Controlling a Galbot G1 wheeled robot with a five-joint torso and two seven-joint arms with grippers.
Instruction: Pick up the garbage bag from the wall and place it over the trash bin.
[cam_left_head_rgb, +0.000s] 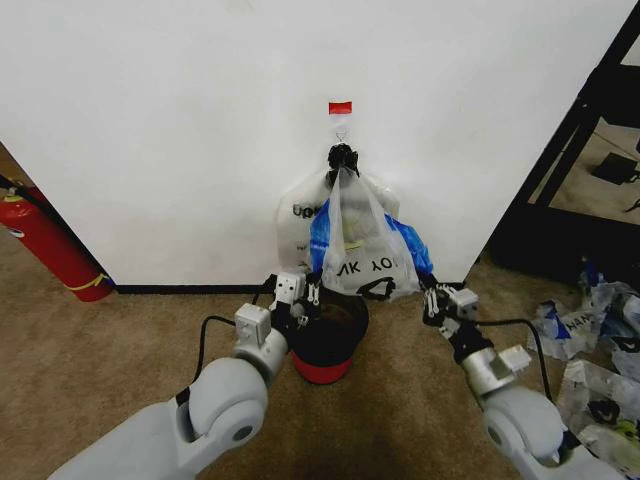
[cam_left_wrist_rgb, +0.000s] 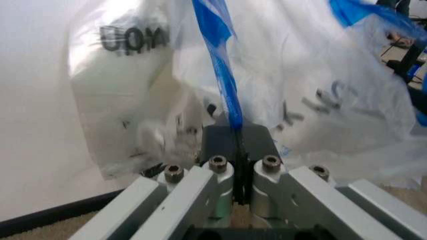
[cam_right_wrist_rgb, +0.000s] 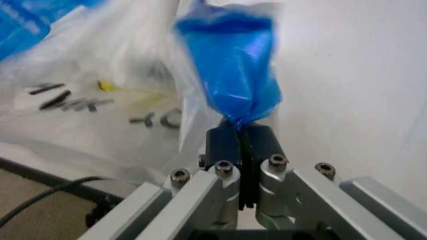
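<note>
A: Broadly, the wall (cam_left_head_rgb: 180, 130) carries everything: the garbage bag (cam_left_head_rgb: 362, 250) hangs off the red-topped hook (cam_left_head_rgb: 340, 108), draped in front of a white printed bag (cam_left_head_rgb: 300, 220), with the trash bin (cam_left_head_rgb: 330, 340) on the carpet right below.

B: And the claws?

A: The left gripper (cam_left_wrist_rgb: 237, 131) is pinched fully closed on a blue strip at the bag's left lower edge. The right gripper (cam_right_wrist_rgb: 239, 131) is likewise clamped tight on a blue bunch at the right edge.

B: What does the step need?

A: Probably both arms pulling the bag down and away, off the hook; film this thin likely tears under a sideways tug. The mouth should stay spread wider than the bin's rim.
</note>
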